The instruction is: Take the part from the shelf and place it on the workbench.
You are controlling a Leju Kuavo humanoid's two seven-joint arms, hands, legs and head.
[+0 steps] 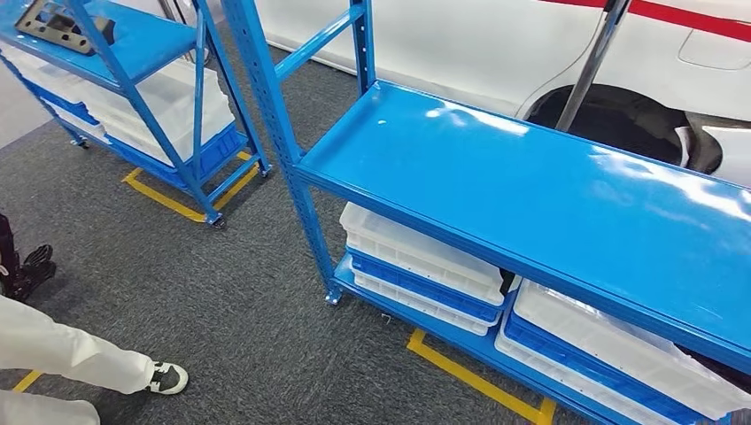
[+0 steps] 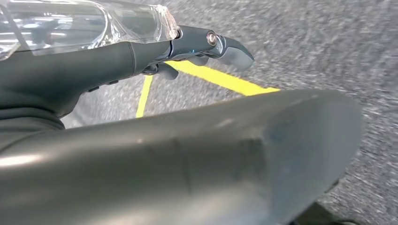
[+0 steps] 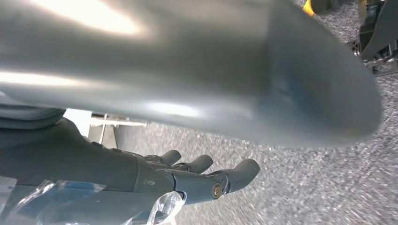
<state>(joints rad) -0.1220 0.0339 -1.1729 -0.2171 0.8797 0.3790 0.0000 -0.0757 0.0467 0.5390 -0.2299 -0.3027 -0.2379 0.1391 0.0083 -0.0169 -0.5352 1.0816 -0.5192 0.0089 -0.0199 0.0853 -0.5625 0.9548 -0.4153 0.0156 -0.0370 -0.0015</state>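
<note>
Looking down from the head view, a flat grey metal part [image 1: 58,25] with cut-out holes lies on the top board of the far blue shelf [image 1: 142,40] at upper left. A nearer blue rack [image 1: 549,190] carries white and blue bins [image 1: 416,266] below, and a person's white-trousered leg and shoe [image 1: 166,377] stand on the grey carpet [image 1: 221,301]. At the left wrist, the left hand [image 2: 155,56] hangs over carpet and yellow tape [image 2: 220,78], fingers extended, grasping nothing. At the right wrist, the right hand [image 3: 187,176] likewise has its fingers spread and unloaded.
</note>
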